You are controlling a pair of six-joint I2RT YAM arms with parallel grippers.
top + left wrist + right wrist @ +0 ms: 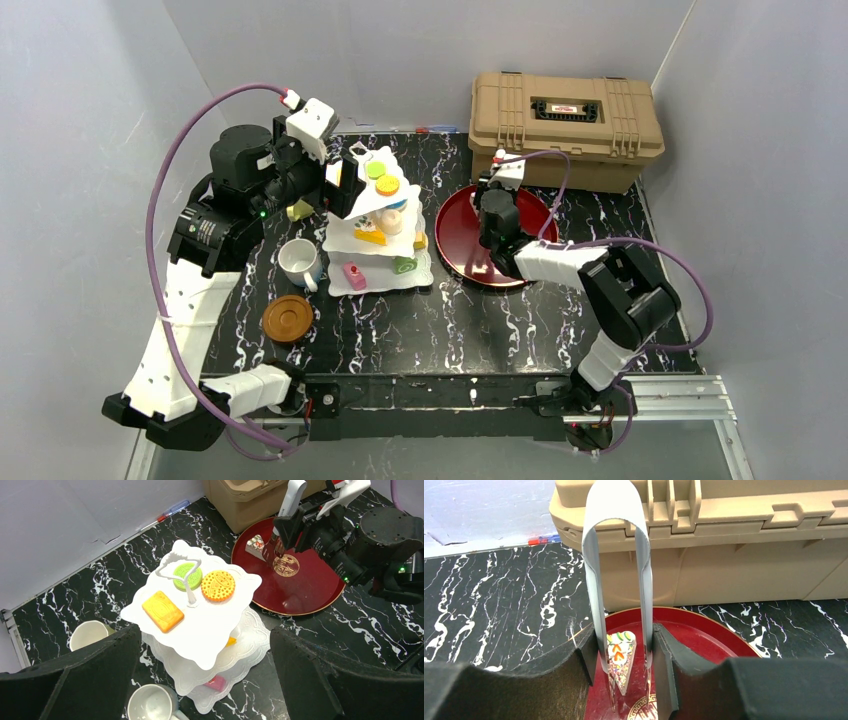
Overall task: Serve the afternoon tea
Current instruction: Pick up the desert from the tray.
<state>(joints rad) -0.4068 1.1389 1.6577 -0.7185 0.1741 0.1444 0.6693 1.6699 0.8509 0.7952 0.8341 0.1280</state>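
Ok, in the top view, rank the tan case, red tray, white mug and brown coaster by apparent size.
1. tan case
2. red tray
3. brown coaster and white mug: about alike, not ranked

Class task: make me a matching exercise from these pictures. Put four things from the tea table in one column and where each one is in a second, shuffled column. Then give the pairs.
Things
1. orange biscuit
2. triangular cake slice
3. brown coaster
4. tongs

Places
A. clamped in the right gripper
B. on the table by the white mug
C. top tier of the cake stand
D. on the red tray

Pairs: 1-C, 2-D, 3-B, 4-A
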